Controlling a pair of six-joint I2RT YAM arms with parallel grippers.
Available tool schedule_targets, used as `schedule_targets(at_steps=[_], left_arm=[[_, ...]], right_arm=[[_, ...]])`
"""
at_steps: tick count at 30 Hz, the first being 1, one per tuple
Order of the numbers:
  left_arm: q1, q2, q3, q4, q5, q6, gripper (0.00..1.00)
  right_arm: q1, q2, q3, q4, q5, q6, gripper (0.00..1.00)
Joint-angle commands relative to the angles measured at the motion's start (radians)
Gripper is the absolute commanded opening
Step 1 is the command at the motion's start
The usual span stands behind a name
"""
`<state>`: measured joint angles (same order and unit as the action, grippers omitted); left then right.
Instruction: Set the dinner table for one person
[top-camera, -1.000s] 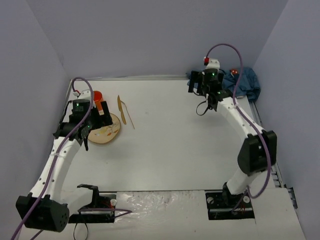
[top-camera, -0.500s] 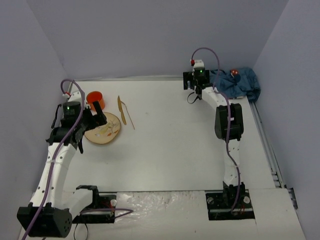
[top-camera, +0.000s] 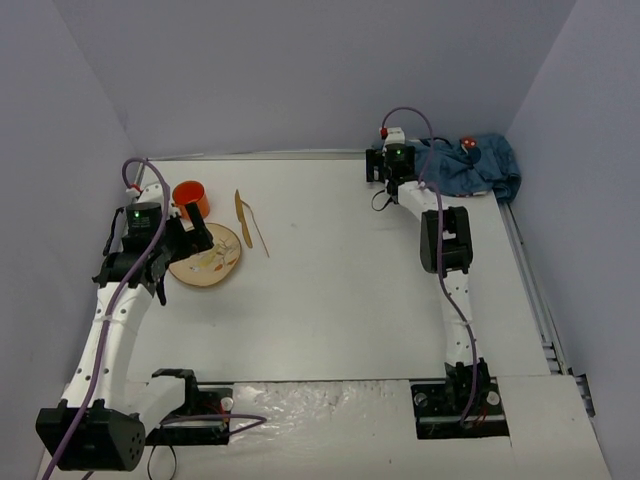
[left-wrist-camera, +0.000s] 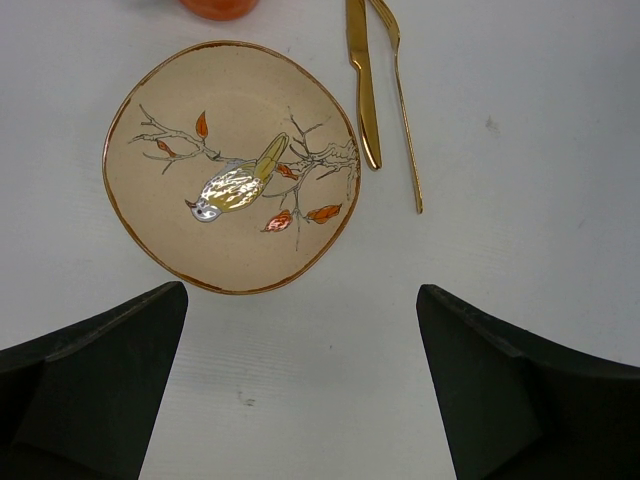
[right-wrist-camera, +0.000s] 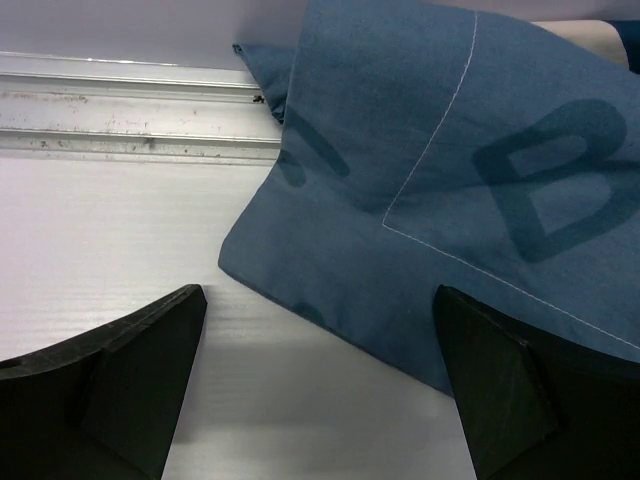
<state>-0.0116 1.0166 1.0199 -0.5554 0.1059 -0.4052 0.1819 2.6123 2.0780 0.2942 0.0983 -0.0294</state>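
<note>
Nearest the camera, the left arm's base (top-camera: 190, 410) and the right arm's base (top-camera: 462, 405) are bolted to a glossy white strip (top-camera: 330, 400) along the front edge. Beyond it spreads the dinner table (top-camera: 330, 290), a flat, matte white top with a few faint scuffs that fills nearly the whole floor of the booth.

On its left side the left gripper (left-wrist-camera: 302, 292) hangs above the surface, jaws spread wide with nothing between them, just on the near side of a tan plate (left-wrist-camera: 232, 165) painted with a bird on a branch. The plate lies flat on the table. Close beside its right edge lie a gold knife (left-wrist-camera: 362, 90) and a gold fork (left-wrist-camera: 400, 110), side by side. An orange cup (top-camera: 190, 196) stands just beyond the plate.

At the far right corner the right gripper (right-wrist-camera: 320, 292) sits low over the table, jaws wide apart and empty, facing the edge of a rumpled blue cloth (right-wrist-camera: 450, 180) with darker blue print and white stitching. The cloth lies across the thin metal rim (right-wrist-camera: 130, 95) at the table's far edge. Plain lavender-grey walls (top-camera: 300, 70) close the space in at left, back and right.
</note>
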Motion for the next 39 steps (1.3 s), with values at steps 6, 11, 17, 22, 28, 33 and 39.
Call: schedule_targets(at_steps=[6, 11, 17, 22, 28, 33, 39], left_arm=[[0.007, 0.002, 0.014, 0.041, 0.015, -0.010, 0.97], [0.007, -0.001, 0.014, 0.041, 0.015, -0.011, 0.97], [0.007, -0.008, 0.012, 0.045, 0.013, -0.012, 0.97], [0.007, -0.017, 0.008, 0.053, 0.010, -0.011, 0.97], [0.007, -0.042, 0.018, 0.063, 0.045, -0.018, 0.97], [0.007, -0.088, 0.033, 0.047, 0.089, -0.044, 0.97], [0.007, -0.138, 0.037, -0.006, 0.141, -0.069, 0.97]], right_arm=[[-0.021, 0.078, 0.167, -0.032, 0.039, 0.029, 0.73], [-0.041, 0.085, 0.184, -0.066, 0.019, 0.075, 0.36], [-0.039, 0.043, 0.141, -0.118, -0.025, 0.076, 0.00], [-0.002, -0.155, -0.062, -0.101, -0.023, 0.042, 0.00], [0.045, -0.520, -0.248, -0.158, 0.010, 0.004, 0.00], [0.135, -0.815, -0.454, -0.232, 0.038, 0.063, 0.00], [0.388, -1.012, -0.810, -0.240, 0.077, 0.230, 0.00]])
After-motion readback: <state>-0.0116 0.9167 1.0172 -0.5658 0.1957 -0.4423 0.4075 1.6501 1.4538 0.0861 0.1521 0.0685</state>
